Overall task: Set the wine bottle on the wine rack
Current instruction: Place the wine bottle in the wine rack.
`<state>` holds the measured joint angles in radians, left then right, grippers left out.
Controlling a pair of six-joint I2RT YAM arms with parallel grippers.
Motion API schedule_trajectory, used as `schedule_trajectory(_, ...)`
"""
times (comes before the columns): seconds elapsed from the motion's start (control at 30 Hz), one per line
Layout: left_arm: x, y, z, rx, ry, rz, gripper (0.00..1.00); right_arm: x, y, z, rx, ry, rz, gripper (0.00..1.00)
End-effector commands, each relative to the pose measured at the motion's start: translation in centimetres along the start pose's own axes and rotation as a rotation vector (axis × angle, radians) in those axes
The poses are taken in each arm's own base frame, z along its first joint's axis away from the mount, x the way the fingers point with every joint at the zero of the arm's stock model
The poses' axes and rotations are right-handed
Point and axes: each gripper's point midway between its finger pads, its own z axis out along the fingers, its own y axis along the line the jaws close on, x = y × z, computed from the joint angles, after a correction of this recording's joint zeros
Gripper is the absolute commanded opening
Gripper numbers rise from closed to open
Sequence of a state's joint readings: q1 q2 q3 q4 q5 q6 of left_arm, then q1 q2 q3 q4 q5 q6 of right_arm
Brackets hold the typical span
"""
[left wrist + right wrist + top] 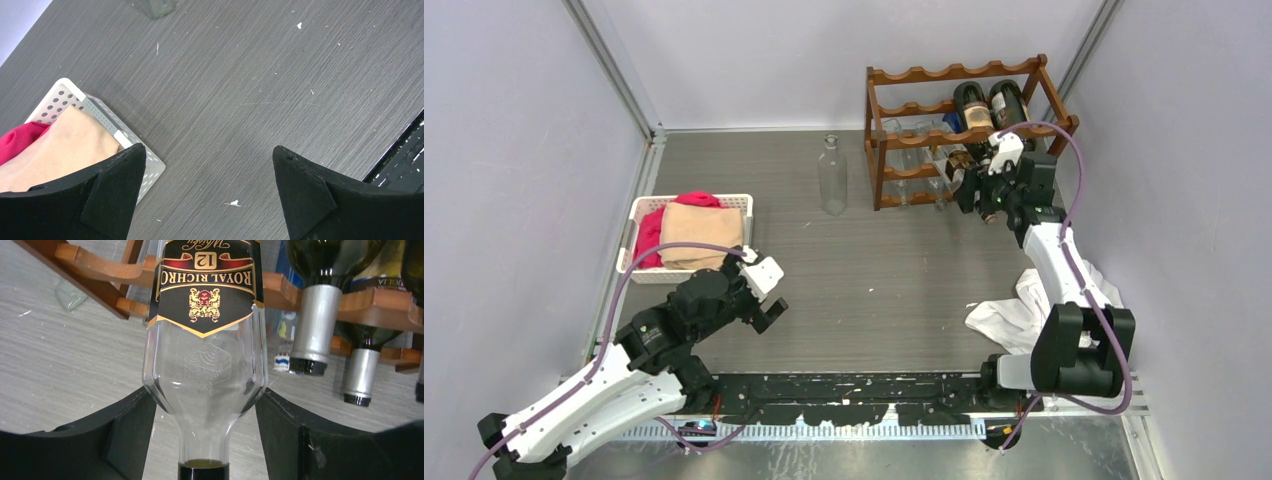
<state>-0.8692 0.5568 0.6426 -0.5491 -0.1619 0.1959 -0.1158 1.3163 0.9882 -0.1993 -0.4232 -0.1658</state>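
Hovering over the worktop (pixel 250 90) beside the basket (pixel 64 93), the left gripper (pixel 209 152) gapes wide, empty. Farther back, the right gripper (pixel 205 400) clamps the bottle (pixel 204 350) at its shoulder, its labelled body lying across a rail of the rack (pixel 954 72), beside two dark bottles (pixel 320 300).

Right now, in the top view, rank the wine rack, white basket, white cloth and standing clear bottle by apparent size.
1. wine rack
2-3. white basket and white cloth, too close to rank; cloth partly hidden
4. standing clear bottle
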Motion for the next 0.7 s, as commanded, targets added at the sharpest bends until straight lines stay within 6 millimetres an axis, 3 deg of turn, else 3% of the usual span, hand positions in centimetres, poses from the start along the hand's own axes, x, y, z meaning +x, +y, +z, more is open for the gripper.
schedule_trajectory(0.0, -1.2, 0.2, 0.3, -0.002, -0.046, 0.007, 0.96, -10.4, -0.4, 0.0, 0.059, -0.351, -0.113, 0.01)
schedule_trajectory(0.2, -0.9, 0.2, 0.5, -0.001, -0.033, 0.011, 0.96, -12.4, -0.2, 2.1, 0.099, -0.428, -0.087, 0.01)
schedule_trajectory(0.67, -0.4, 0.2, 0.9, 0.001, -0.005, 0.017, 0.96, -14.2, -2.9, 5.1, 0.215, -0.515, 0.023, 0.01)
